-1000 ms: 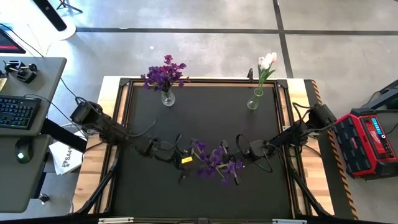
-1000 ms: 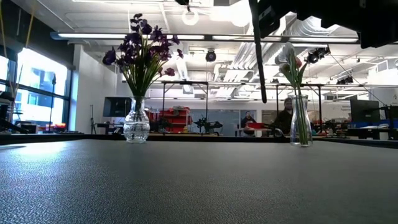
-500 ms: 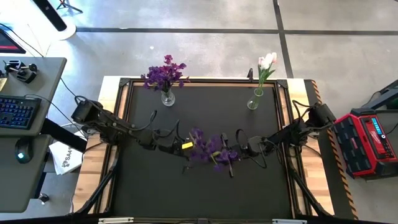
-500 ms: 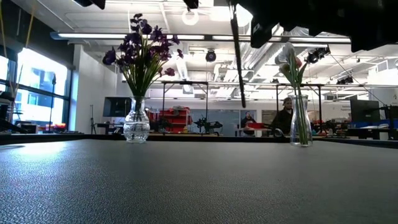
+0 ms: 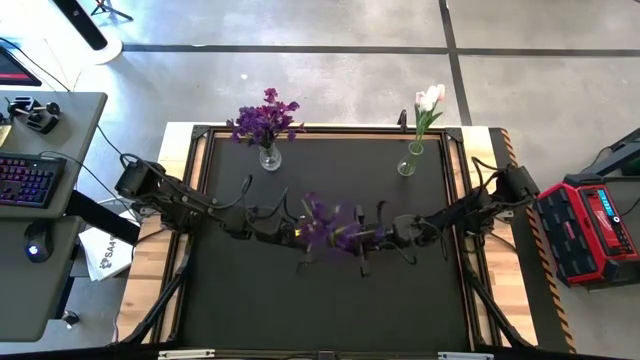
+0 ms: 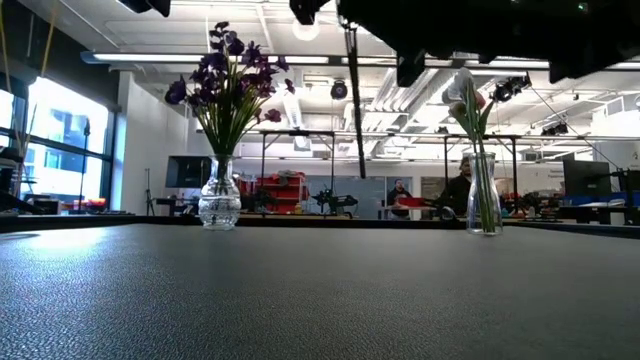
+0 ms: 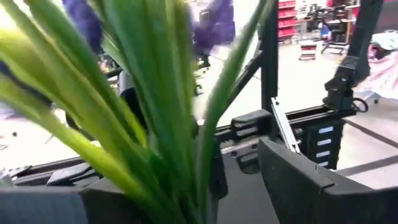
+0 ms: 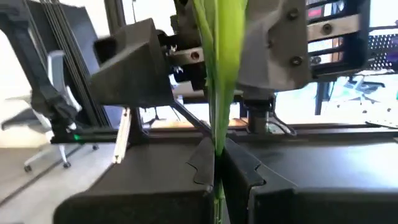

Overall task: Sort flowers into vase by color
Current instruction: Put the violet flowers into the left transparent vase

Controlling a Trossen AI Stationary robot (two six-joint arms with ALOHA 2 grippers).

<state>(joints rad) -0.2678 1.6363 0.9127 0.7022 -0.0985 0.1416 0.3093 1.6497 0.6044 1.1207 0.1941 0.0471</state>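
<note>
A purple flower (image 5: 322,222) is held upright above the middle of the black table (image 5: 240,300). Its green stem (image 6: 354,110) hangs down, well clear of the top. My right gripper (image 5: 372,238) reaches in level from the right and is shut on the stem. Opposite it, my left gripper (image 5: 298,236) comes level from the left and is open. Its fingers (image 7: 298,180) stand on either side of the flower's green leaves (image 7: 155,124). At the far edge stand a vase of purple flowers (image 5: 269,157) and a vase of pink and white tulips (image 5: 407,163). My right gripper pinches the green stem (image 8: 214,146) between its two shut fingers. The fingers lie level, come from the table's right side and cross the stem. The flower stands upright in the hold, blooms above, stem hanging below, lifted clear of the table.
The two vases (image 6: 219,205) (image 6: 483,195) stand on the table's far edge, left and right of centre. A desk with a keyboard (image 5: 25,180) is off the left side and a red toolbox (image 5: 590,225) off the right. People (image 6: 460,185) show in the room behind.
Both grippers have carried the purple flower toward the table's far edge and a little toward its left. The flower has stayed upright, and its hanging stem has shifted leftward in the low view.
</note>
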